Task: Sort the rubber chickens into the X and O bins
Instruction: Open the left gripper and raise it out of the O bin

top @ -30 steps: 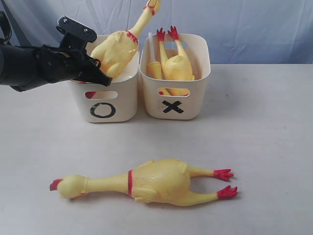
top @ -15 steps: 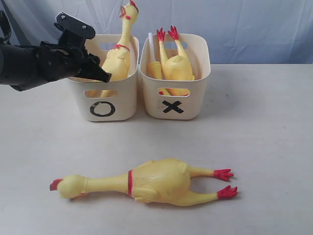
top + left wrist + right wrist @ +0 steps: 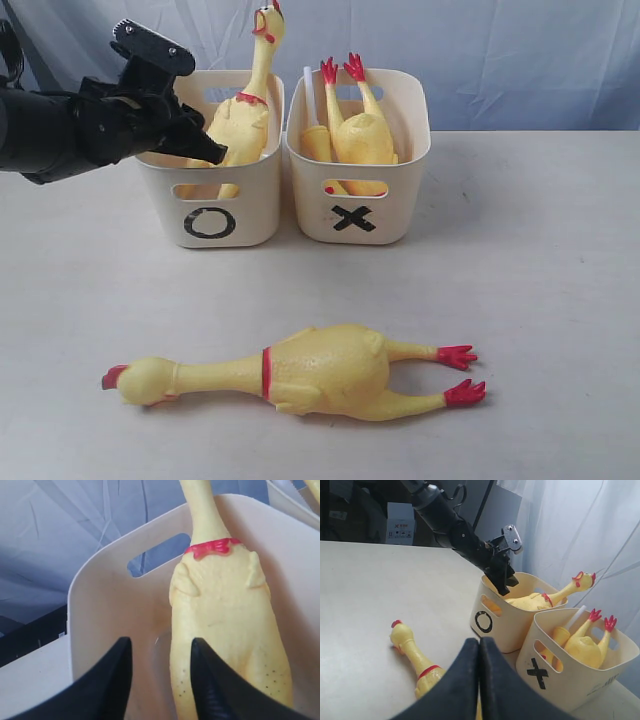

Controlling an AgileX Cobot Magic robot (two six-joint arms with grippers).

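Hand (image 3: 161, 647) with fingers parted, rubber chicken (image 3: 225, 620) upright in cream bin (image 3: 100, 605)

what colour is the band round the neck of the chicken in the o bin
Red, on the chicken standing in the O bin; the left wrist view shows it best.

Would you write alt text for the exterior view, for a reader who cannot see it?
A long rubber chicken lies on the table before two cream bins: the O bin holds a head-up chicken, the X bin a feet-up chicken. The open left gripper hovers at the O bin's rim.
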